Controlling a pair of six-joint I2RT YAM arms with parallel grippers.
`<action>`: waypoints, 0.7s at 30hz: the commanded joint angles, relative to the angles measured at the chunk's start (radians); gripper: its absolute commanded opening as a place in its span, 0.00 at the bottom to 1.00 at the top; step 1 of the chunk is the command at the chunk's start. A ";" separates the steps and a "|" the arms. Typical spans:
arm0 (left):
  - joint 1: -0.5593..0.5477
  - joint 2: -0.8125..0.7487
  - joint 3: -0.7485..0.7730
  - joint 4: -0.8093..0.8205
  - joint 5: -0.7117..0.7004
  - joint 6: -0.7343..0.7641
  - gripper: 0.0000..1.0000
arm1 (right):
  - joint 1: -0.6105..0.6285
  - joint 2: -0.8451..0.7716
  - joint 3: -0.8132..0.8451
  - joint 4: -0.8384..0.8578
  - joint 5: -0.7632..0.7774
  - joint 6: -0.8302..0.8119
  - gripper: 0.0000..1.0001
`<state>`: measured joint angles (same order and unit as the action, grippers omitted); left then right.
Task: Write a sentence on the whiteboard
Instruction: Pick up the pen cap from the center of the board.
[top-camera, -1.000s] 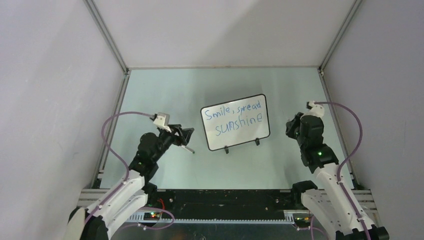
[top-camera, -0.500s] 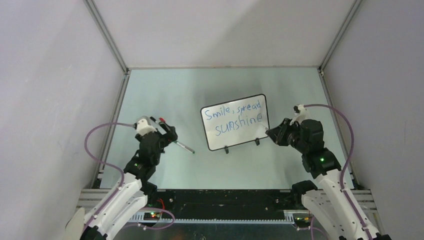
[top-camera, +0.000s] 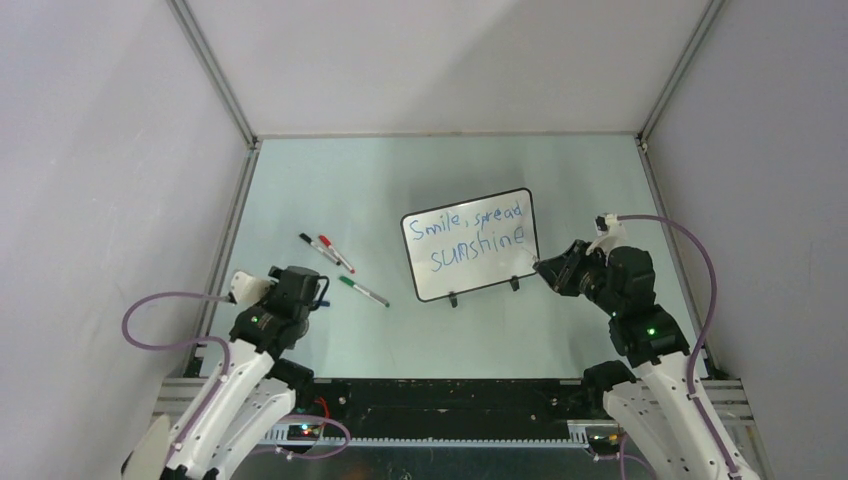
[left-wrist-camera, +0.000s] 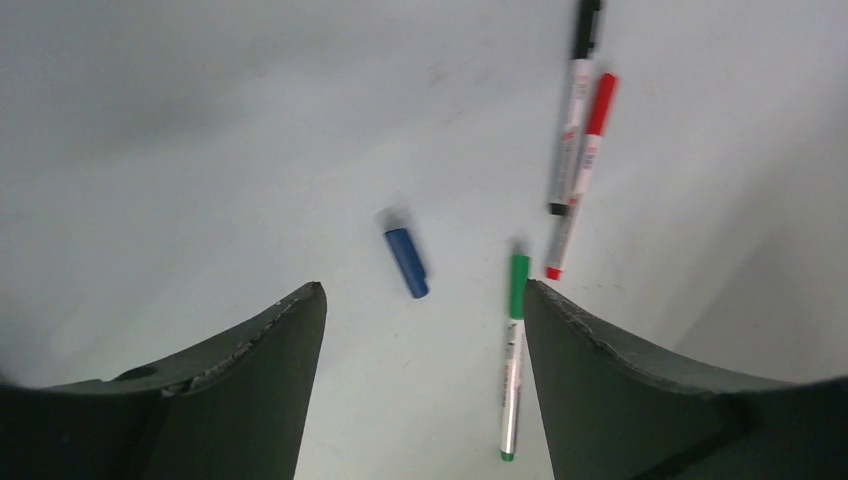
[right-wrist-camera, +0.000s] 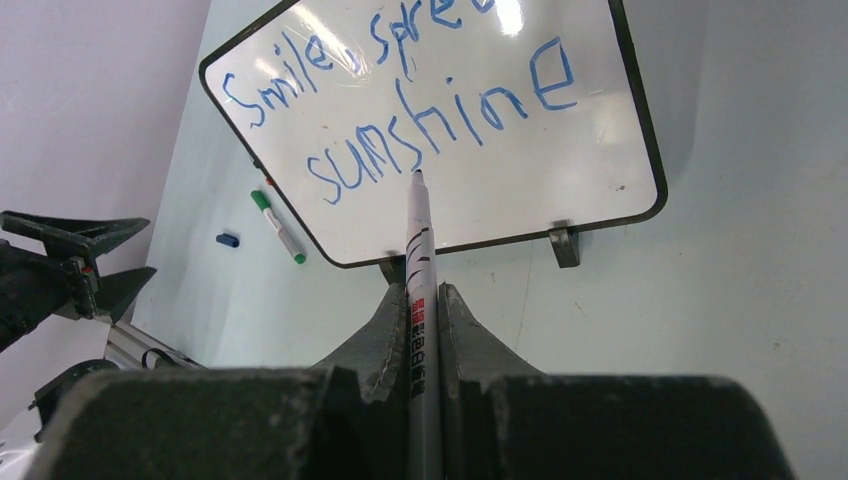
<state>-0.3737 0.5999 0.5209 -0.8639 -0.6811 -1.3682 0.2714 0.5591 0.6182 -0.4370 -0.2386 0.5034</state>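
blue two-line sentence (top-camera: 468, 240) on glossy whiteboard (top-camera: 480, 282)

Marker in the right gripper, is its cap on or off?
Off: the marker shows a bare tip, and a blue cap lies loose on the table.

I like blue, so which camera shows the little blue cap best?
The left wrist view: the blue cap lies large and whole. The right wrist view shows a tiny speck; from above I cannot find it.

Your top view is looking down from above and behind the arms (top-camera: 245, 375). Left wrist is facing the table (left-wrist-camera: 200, 120) closely; right wrist is facing the whiteboard (right-wrist-camera: 590, 180), sharing it with the top view.
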 joint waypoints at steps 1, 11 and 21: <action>0.069 0.077 0.029 -0.083 0.075 -0.177 0.76 | 0.006 -0.008 -0.009 0.020 0.020 -0.008 0.00; 0.184 0.339 0.068 -0.007 0.243 -0.190 0.55 | 0.005 -0.029 -0.024 0.022 0.041 -0.032 0.00; 0.238 0.473 0.108 0.082 0.321 -0.187 0.52 | -0.006 -0.034 -0.026 0.023 0.046 -0.043 0.00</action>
<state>-0.1593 1.0397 0.5770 -0.8089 -0.3801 -1.5215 0.2707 0.5388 0.5900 -0.4366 -0.2058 0.4797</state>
